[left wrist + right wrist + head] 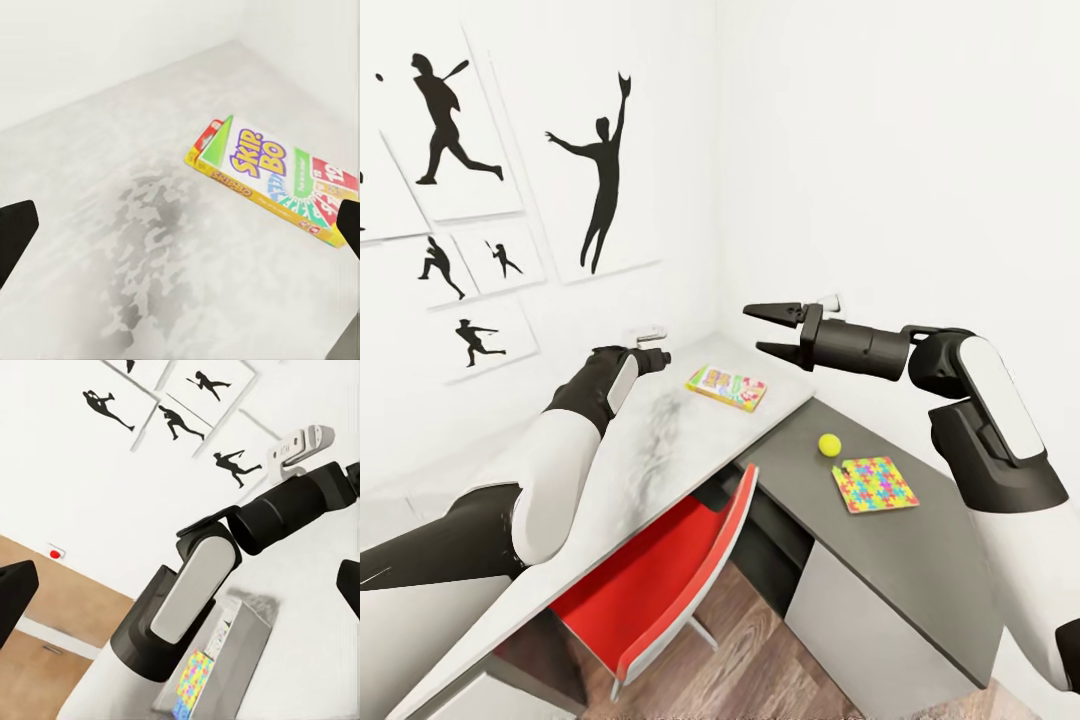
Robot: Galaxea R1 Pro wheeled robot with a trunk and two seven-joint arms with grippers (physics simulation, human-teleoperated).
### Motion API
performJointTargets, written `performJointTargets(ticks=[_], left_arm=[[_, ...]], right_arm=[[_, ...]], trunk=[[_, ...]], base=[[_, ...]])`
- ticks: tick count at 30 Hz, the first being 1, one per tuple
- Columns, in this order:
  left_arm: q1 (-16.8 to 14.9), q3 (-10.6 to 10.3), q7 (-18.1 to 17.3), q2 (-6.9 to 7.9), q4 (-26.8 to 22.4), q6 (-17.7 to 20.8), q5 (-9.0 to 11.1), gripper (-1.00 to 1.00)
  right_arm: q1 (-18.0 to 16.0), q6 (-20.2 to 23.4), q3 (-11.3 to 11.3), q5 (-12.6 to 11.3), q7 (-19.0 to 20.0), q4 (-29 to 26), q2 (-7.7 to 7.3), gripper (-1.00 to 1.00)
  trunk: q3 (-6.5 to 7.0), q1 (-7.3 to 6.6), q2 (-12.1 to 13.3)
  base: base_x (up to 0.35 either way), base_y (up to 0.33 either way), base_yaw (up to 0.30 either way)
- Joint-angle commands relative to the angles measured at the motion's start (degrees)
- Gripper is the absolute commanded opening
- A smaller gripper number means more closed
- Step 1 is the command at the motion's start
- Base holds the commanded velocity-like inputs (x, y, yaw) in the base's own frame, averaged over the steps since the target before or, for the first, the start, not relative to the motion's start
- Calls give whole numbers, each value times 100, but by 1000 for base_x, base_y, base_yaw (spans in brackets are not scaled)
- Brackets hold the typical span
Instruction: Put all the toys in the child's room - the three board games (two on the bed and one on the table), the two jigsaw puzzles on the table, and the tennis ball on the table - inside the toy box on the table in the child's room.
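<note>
I hang left gripper (180, 229) spread wide, empty, over the table (660, 440) to line up on SKIP BO board game (274, 178) | right gripper (772, 332) parted, parked aloft | toy box possibly behind left arm.

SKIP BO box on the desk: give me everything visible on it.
The SKIP BO box is a thin flat rectangular carton, glossy printed card by its look: yellow edges, green and red panels, orange "SKIP BO" lettering, number cards pictured at one end. It lies closed and flat on the pale grey marbled top of the table, near the far corner by the wall. Nothing else touches it; the left tool sits open, short of it.
</note>
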Motion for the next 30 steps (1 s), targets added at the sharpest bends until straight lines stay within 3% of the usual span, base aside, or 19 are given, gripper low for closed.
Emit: performJointTargets(ticks=[1, 12, 30], left_arm=[[-5, 38, -9, -8, -9, 25, -44, 100], [1, 28, -11, -8, -9, 18, -44, 100], [0, 27, -9, -8, -12, 32, -44, 100]], right_arm=[[-2, -4, 5, -63, -56, -3, -5, 100], [7, 6, 5, -64, -56, 3, -6, 100], [17, -2, 12, 22, -67, 2, 19, 100]], trunk=[[-21, 3, -13], [-111, 3, -13], [-207, 3, -13]], base=[[0, 0, -116], [10, 0, -141], [132, 12, -115]])
